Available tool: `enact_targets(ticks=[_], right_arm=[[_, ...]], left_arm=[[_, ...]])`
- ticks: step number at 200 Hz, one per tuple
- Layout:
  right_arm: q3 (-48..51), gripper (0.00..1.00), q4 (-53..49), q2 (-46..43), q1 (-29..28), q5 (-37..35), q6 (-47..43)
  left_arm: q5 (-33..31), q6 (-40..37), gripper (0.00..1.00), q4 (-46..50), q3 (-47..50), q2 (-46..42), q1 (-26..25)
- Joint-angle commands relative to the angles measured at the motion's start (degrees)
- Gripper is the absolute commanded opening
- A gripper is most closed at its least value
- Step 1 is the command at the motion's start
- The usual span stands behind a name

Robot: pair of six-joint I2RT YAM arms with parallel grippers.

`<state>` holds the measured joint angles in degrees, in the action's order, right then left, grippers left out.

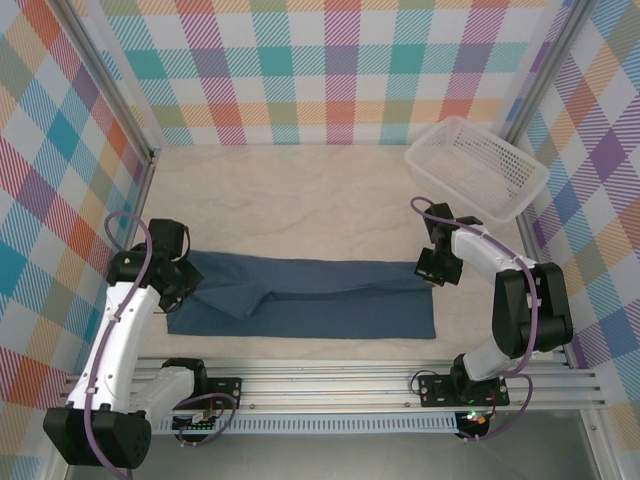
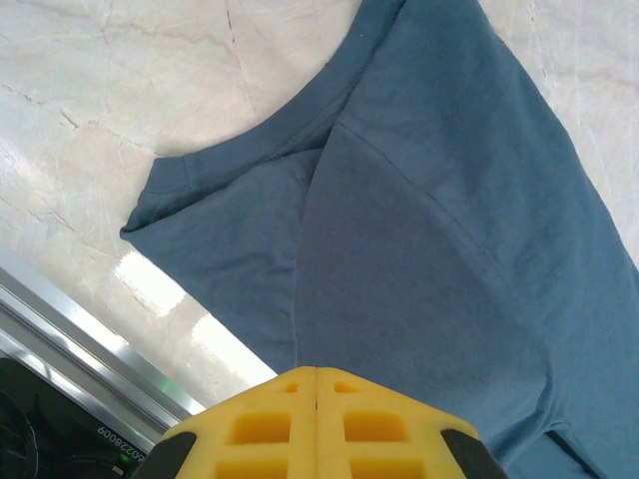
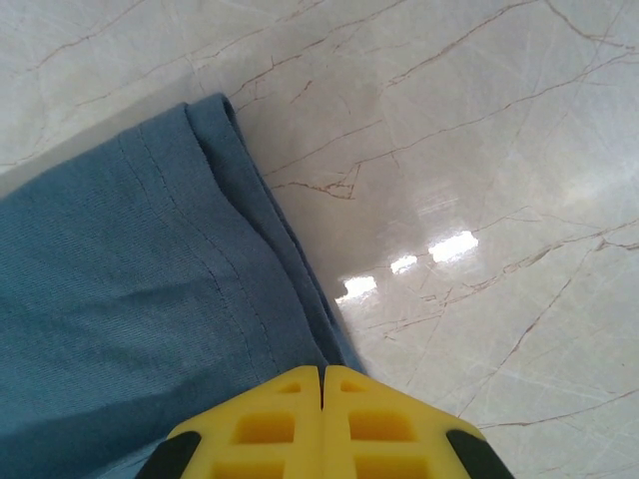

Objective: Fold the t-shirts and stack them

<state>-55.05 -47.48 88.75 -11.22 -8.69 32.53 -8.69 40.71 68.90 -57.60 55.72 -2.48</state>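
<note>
The navy t-shirt (image 1: 320,300) lies on the pale table as a long strip folded lengthwise, running left to right between my two arms. My left gripper (image 1: 185,280) sits at the strip's left end, where the neckline (image 2: 250,140) curves. Its yellow jaws (image 2: 316,369) are shut, and a crease in the cloth (image 2: 449,249) runs straight into their tip. My right gripper (image 1: 435,268) is at the far right corner of the strip. Its jaws (image 3: 321,367) are shut too, with the stitched hem of the t-shirt (image 3: 120,299) running in under them.
A white mesh basket (image 1: 478,165) stands at the back right, just beyond my right arm. The aluminium rail (image 1: 340,385) carrying the arm bases runs along the near edge, close below the shirt. Checked walls close in the left, right and back sides.
</note>
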Motion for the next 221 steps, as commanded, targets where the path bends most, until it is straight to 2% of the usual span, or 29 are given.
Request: enact_targets(ticks=[1,99,182,204,221], right_arm=[[0.37,0.00,-1.25,-0.60,-0.14,-0.22,0.94],[1.04,0.00,-1.13,-0.60,-0.22,-0.94,1.55],[0.73,0.00,-1.27,-0.19,-0.20,-2.07,2.00],[1.06,0.21,-2.40,-2.83,-0.25,-4.38,3.31],[1.43,0.30,-2.60,-6.52,-0.20,-5.87,4.34]], left_arm=[[-0.90,0.51,0.00,1.23,1.59,-1.37,0.71],[0.09,6.11,0.00,5.07,4.33,-9.07,0.64],[3.27,7.82,0.00,4.67,8.70,-11.07,0.55],[3.58,8.24,0.00,4.51,9.48,-11.27,0.55],[3.54,8.49,0.00,4.09,9.66,-11.42,0.55]])
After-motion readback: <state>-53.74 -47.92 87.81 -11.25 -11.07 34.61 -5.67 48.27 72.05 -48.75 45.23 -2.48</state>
